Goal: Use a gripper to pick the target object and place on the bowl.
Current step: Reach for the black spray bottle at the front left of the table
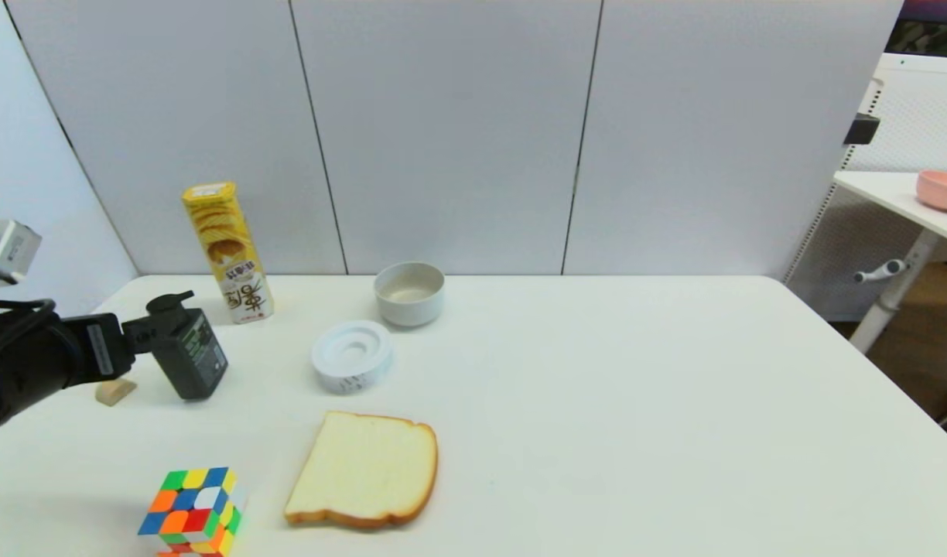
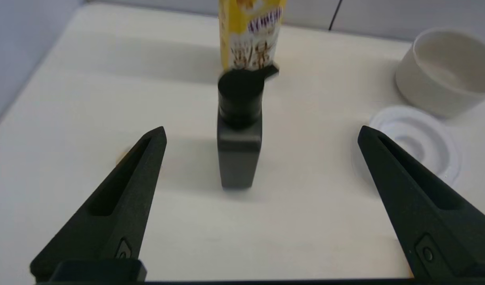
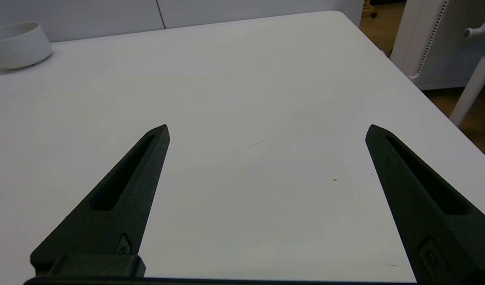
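The dark grey pump bottle (image 1: 189,350) with a green-and-white label stands upright on the white table at the left. In the left wrist view the bottle (image 2: 239,158) stands just beyond my fingertips, centred between them. My left gripper (image 1: 133,342) (image 2: 262,128) is open wide and empty, well above the table, level with the bottle and on its left. The pale grey-white bowl (image 1: 409,292) (image 2: 444,73) stands further back and to the right, empty. My right gripper (image 3: 267,126) is open and empty over bare table, out of the head view; the bowl (image 3: 16,43) shows far off.
A tall yellow chip box (image 1: 227,251) stands behind the bottle. A flat white ring disc (image 1: 352,354) lies between bottle and bowl. A bread slice (image 1: 365,468), a colour cube (image 1: 195,510) and a small beige block (image 1: 114,391) lie nearer. A pink bowl (image 1: 944,189) sits on a side table.
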You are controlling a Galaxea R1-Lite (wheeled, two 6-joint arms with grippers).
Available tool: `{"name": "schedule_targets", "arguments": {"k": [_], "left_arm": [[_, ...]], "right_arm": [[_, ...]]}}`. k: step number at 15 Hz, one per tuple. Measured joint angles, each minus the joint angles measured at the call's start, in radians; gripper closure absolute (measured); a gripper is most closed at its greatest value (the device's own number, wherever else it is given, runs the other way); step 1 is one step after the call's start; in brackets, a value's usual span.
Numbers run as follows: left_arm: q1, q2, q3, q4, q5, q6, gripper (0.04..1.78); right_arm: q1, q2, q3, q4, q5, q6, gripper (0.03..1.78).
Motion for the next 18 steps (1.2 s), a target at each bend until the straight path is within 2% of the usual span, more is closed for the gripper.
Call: {"name": "schedule_targets", "arguments": {"k": [3, 7, 11, 14, 18], "left_arm": [[0.039, 0.071, 0.108, -0.189, -0.086, 0.016, 0.11], [0.052, 0.185, 0.148, -0.342, -0.108, 0.079, 0.11], [0.052, 0.356, 0.194, -0.610, -0.131, 0.099, 0.11], [0.055, 0.460, 0.205, -0.757, -0.132, 0.091, 0.11], [0.101, 0.519, 0.224, -0.843, -0.131, 0.081, 0.11]], "right_arm": [[0.000, 0.000, 0.000, 0.000, 0.000, 0.000, 0.10], [0.000, 0.000, 0.000, 0.000, 0.000, 0.000, 0.10], [0.000, 0.000, 0.000, 0.000, 0.000, 0.000, 0.10], [0.000, 0.000, 0.000, 0.000, 0.000, 0.000, 0.10], [0.000, 0.000, 0.000, 0.000, 0.000, 0.000, 0.10]]}}
